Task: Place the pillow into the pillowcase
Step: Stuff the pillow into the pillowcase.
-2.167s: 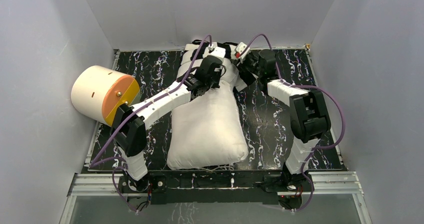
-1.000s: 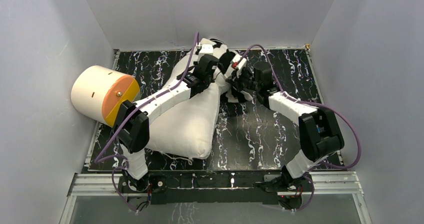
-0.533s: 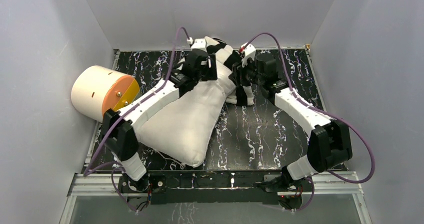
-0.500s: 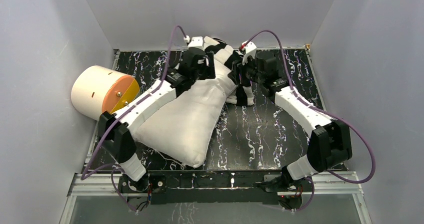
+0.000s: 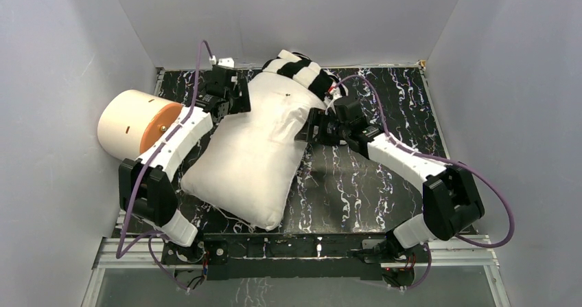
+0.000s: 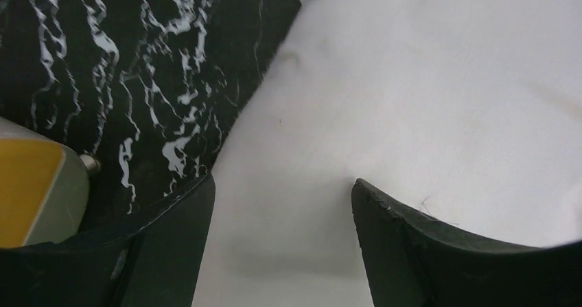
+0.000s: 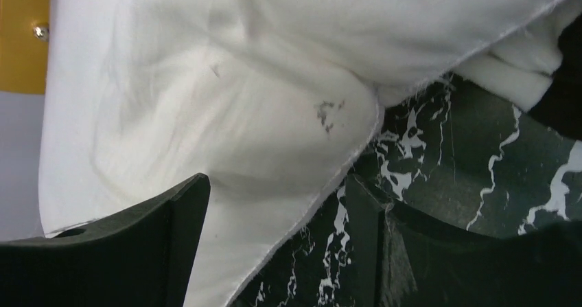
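Note:
The white pillow lies slantwise across the table, its far end tucked into the black and white striped pillowcase, which covers only that end. My left gripper hovers at the pillow's far left edge. In the left wrist view its jaws stand open over the bare white pillow, holding nothing. My right gripper is at the pillow's right edge, just below the pillowcase. It too is open, with the pillow's seamed edge beneath the gap and a dark stripe of the pillowcase at the far right.
A cream cylinder with an orange face lies at the left wall, close to my left forearm, and shows in the left wrist view. The black marbled tabletop is bare to the pillow's right. Grey walls enclose three sides.
Both grippers have opened and let go at the pillow's far end. The left arm swung back to the left; the right dropped to the pillow's right edge. The pillow settled flat.

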